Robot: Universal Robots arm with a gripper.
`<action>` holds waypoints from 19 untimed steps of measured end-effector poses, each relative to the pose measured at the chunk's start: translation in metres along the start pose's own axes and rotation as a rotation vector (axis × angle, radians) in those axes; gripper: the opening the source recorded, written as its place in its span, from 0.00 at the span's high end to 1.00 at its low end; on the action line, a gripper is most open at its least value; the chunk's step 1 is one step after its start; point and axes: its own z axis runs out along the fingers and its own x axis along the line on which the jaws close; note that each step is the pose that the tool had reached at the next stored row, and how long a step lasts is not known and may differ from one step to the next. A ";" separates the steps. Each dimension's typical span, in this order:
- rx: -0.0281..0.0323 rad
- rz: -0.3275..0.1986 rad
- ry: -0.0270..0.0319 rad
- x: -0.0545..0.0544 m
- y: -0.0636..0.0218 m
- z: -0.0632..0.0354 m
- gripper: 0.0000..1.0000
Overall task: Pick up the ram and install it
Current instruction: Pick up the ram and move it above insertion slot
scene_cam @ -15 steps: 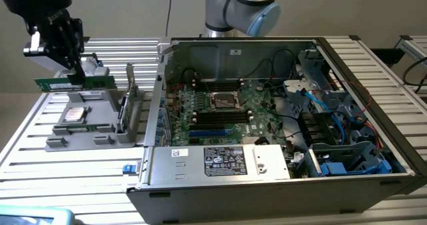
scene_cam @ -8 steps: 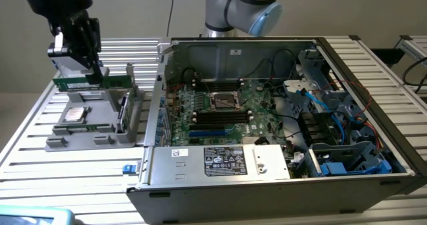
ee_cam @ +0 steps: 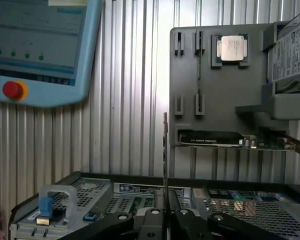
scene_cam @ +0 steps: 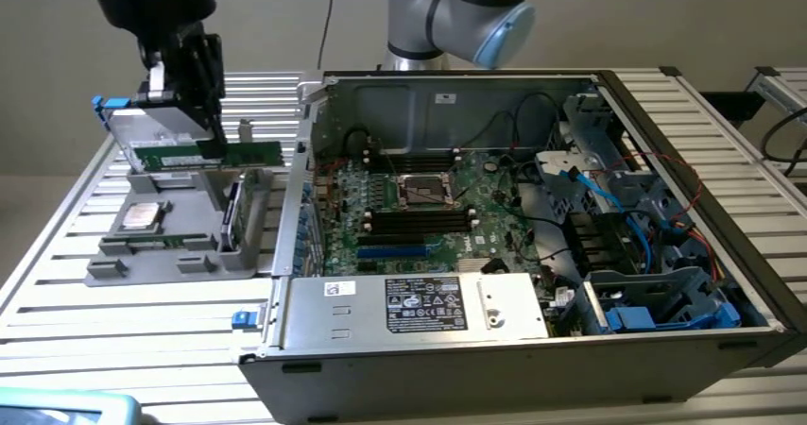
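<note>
Exterior view puts the hand (scene_cam: pixel 212 142) at ten o'clock, above the grey tray (scene_cam: pixel 127 266) on the desk (scene_cam: pixel 113 335). It is pinching the ram (scene_cam: pixel 259 150), which hangs level and clear of the tray. Wrist view confirms the pinch: the ram (ee_cam: pixel 165 150) stands edge-on as a thin line between the two fingertips (ee_cam: pixel 158 200), gripped near the middle of its length as far as I can tell. The open computer case (scene_cam: pixel 530 340) sits at three o'clock from the hand. The motherboard (scene_cam: pixel 422 194) lies inside it, with its black slots (scene_cam: pixel 417 222) near the centre.

The step in hand looks like the carry from tray to board. Doing it well likely means a firm, centred pinch so the ram does not swing. It also needs enough height to pass the case wall (scene_cam: pixel 306 161) on the tray side, and the ram's long edge turned parallel to the slots before it goes down. Whether the slot latches are open is too small to tell. A tilted ram would probably jam.
</note>
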 end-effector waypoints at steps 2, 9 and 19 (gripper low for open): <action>0.0002 0.000 -0.0015 0.001 -0.0090 0.0002 0.87; 0.0001 0.000 -0.0062 0.003 -0.0409 0.0008 0.87; 0.0002 0.001 -0.0173 0.007 -0.0863 0.0022 0.87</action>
